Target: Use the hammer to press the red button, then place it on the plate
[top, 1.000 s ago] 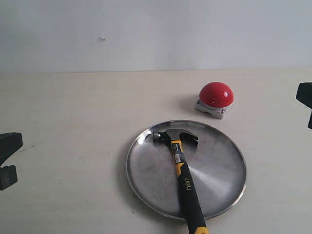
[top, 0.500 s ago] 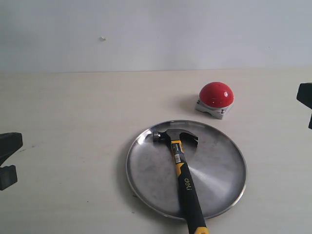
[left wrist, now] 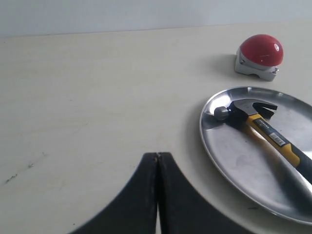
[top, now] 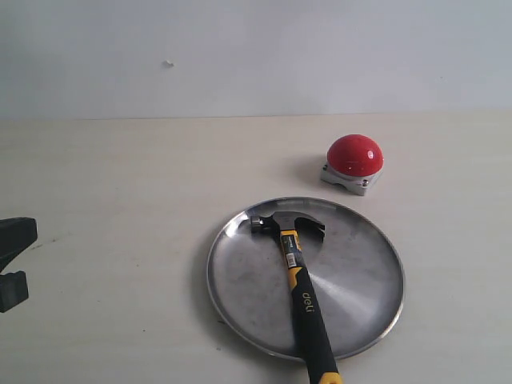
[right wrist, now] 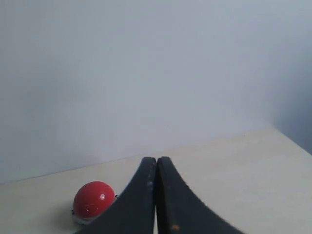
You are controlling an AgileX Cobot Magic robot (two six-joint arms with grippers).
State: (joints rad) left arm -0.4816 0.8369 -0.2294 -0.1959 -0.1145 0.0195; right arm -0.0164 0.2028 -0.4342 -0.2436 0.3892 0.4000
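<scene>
The hammer (top: pixel 302 292) lies on the silver plate (top: pixel 248 304), its dark head (top: pixel 280 225) toward the far rim and its yellow end sticking out over the near rim. Beyond the plate sits the red button (top: pixel 354 155) on its light-grey base. My left gripper (top: pixel 10 268) hangs shut and empty above the far left of the table, well away from the plate. In the left wrist view, the left gripper (left wrist: pixel 157 155) points at bare table, with the plate (left wrist: pixel 224 156), hammer (left wrist: pixel 263 131) and button (left wrist: pixel 261 50) off to the right. My right gripper (right wrist: pixel 156 159) is shut and empty, with the button (right wrist: pixel 93 199) to one side; it is out of the exterior view.
The cream table (top: pixel 120 184) runs back to a plain pale wall (top: pixel 256 56). Nothing else stands on it.
My right gripper, seen at the exterior view's right edge before, has drawn out of that view. The hammer, plate, button and left gripper have not moved.
</scene>
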